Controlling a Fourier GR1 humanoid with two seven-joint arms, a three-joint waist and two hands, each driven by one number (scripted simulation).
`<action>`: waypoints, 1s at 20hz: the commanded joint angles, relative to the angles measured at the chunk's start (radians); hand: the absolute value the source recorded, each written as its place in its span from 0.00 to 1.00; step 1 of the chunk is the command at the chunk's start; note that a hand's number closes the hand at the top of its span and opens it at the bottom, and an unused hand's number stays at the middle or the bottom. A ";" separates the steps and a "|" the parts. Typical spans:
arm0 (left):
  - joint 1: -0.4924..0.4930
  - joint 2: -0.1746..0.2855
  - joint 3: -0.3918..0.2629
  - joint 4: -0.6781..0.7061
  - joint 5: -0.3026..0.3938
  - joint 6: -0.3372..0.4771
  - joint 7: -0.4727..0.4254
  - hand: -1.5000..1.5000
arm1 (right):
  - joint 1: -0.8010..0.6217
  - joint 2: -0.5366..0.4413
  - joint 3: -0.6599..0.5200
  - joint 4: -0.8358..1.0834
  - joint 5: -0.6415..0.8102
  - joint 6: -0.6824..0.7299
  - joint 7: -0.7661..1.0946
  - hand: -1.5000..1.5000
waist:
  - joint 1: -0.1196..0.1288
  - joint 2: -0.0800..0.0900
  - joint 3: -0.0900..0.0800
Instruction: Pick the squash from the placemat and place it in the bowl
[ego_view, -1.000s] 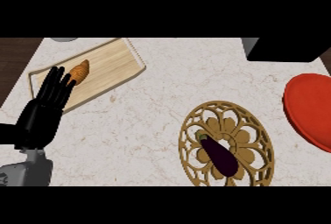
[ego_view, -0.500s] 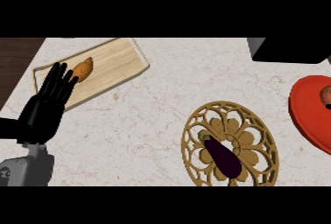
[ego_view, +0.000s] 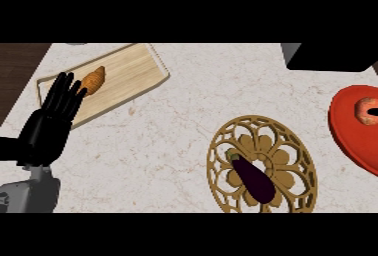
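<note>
The eggplant (ego_view: 253, 178), dark purple and long with a pale stem end, lies on the round gold openwork placemat (ego_view: 292, 150) at lower centre right. The red bowl (ego_view: 345, 130) is cut off by the right edge, and a round orange thing (ego_view: 365, 109) shows inside it. My left hand (ego_view: 46, 131) stands open at the left edge, fingers straight and pointing up, far from the eggplant and holding nothing. My right hand shows only a black fingertip at the right edge.
A wooden cutting board (ego_view: 129, 75) lies at the upper left with an orange-brown food item (ego_view: 93, 79) on it, just right of my left fingertips. A black box (ego_view: 328, 56) sits at the top right. Dark wood (ego_view: 18, 65) borders the counter's left side.
An orange round thing now shows in the red bowl at the right edge; one second ago it was not seen. The left hand and eggplant have hardly moved.
</note>
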 joint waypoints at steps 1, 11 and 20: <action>-0.032 0.018 0.023 0.005 0.007 0.013 0.022 0.50 | -0.042 -0.021 -0.148 0.038 -0.148 0.039 -0.043 0.00 | -0.015 -0.002 0.000; 0.013 0.002 0.007 -0.047 0.011 0.018 0.045 0.50 | 0.133 -0.231 -0.295 0.141 -0.265 0.131 -0.123 0.00 | -0.019 -0.002 0.002; 0.035 0.016 0.026 -0.047 0.010 0.010 0.029 0.50 | 0.305 -0.386 -0.340 0.181 -0.309 0.344 -0.164 0.00 | -0.032 -0.005 0.005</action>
